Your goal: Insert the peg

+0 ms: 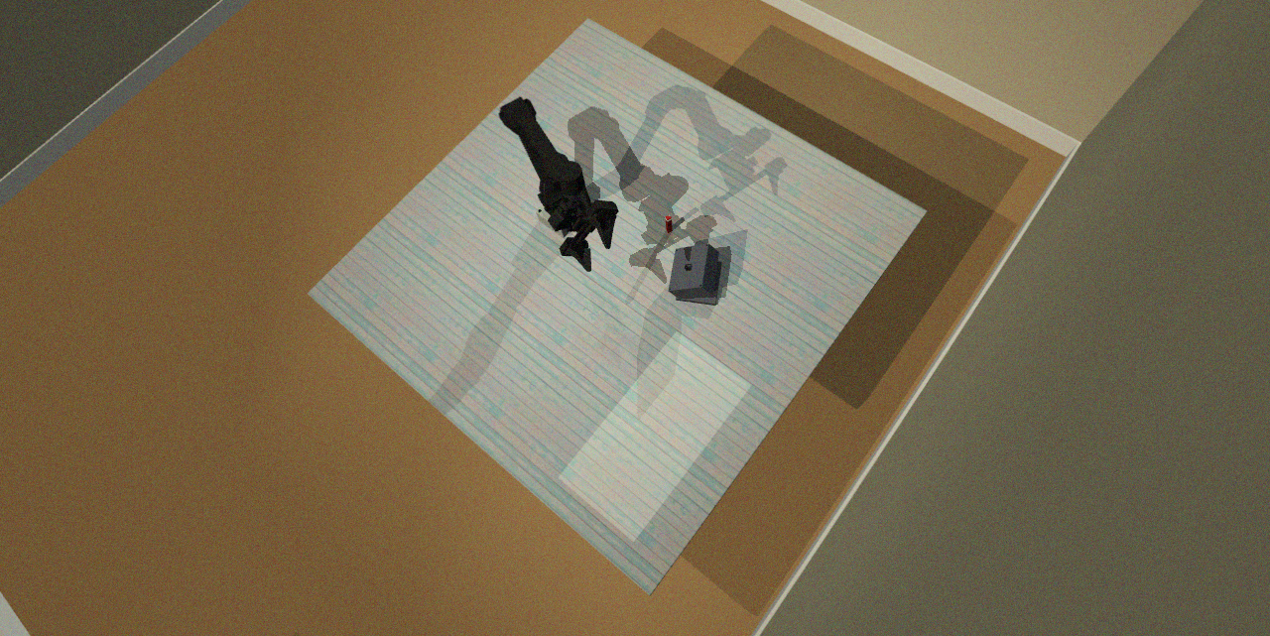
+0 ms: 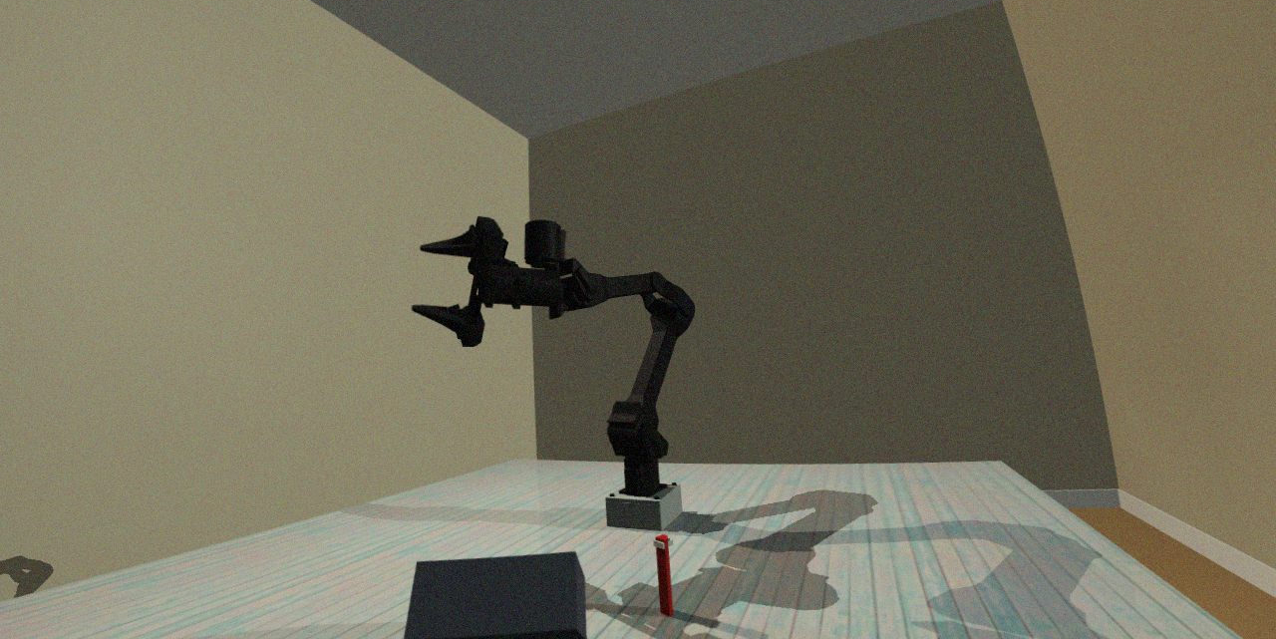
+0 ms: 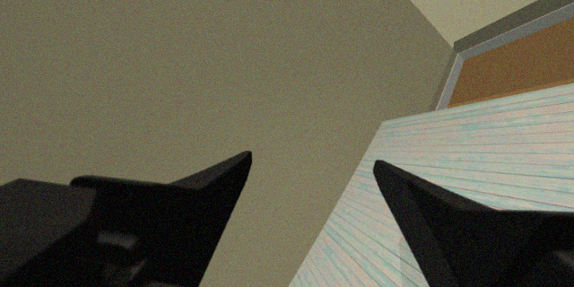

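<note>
A slim red peg (image 1: 669, 225) (image 2: 664, 581) with a pale band near its top stands upright on the table. The dark grey block with the sloped panel (image 1: 701, 274) (image 2: 494, 592) sits beside it; one small dark hole (image 1: 688, 267) shows in its face in the top view. The exterior view shows only the block's back, and the hole is hidden there. My gripper (image 1: 599, 258) (image 2: 417, 278) (image 3: 312, 160) is open and empty. It is high above the table, well away from the peg and the block, with its fingers pointing roughly level. The wrist view shows neither peg nor block.
The arm's pale base (image 2: 642, 510) stands on the striped table (image 1: 426, 277) (image 2: 294, 563) (image 3: 493, 143), behind the peg as seen in the exterior view. Shadows of the arm fall across the table around the peg and block. A bright patch of light lies across the table.
</note>
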Controlling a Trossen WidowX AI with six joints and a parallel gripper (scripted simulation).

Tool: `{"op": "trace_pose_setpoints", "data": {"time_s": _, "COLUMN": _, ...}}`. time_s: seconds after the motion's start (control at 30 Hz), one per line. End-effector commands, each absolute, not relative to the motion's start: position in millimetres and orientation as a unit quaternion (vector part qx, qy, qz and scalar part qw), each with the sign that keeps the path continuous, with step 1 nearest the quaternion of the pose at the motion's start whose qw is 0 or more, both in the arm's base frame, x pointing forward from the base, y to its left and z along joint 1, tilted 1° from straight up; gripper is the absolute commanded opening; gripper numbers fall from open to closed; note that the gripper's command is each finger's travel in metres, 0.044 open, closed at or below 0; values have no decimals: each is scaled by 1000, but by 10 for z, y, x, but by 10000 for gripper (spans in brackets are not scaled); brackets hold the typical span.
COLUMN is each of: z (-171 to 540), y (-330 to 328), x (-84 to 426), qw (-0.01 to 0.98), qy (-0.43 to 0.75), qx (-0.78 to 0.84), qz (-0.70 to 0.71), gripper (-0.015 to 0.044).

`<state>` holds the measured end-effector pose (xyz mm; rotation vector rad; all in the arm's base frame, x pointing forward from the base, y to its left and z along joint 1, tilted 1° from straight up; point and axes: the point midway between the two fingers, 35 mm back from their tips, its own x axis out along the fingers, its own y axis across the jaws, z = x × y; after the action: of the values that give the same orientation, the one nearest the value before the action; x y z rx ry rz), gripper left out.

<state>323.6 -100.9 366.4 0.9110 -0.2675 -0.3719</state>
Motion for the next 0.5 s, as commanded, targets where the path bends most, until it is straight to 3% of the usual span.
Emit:
{"op": "trace_pose_setpoints", "data": {"time_s": 0.0, "z": 3513, "y": -824, "x": 3406, "qw": 860, "qy": -80, "qx": 476, "qz": -163, "gripper": 440}}
{"op": "trace_pose_setpoints", "data": {"time_s": 0.47, "z": 2876, "y": -135, "x": 3767, "qw": 791, "qy": 87, "qx": 586, "qz": -152, "gripper": 440}}
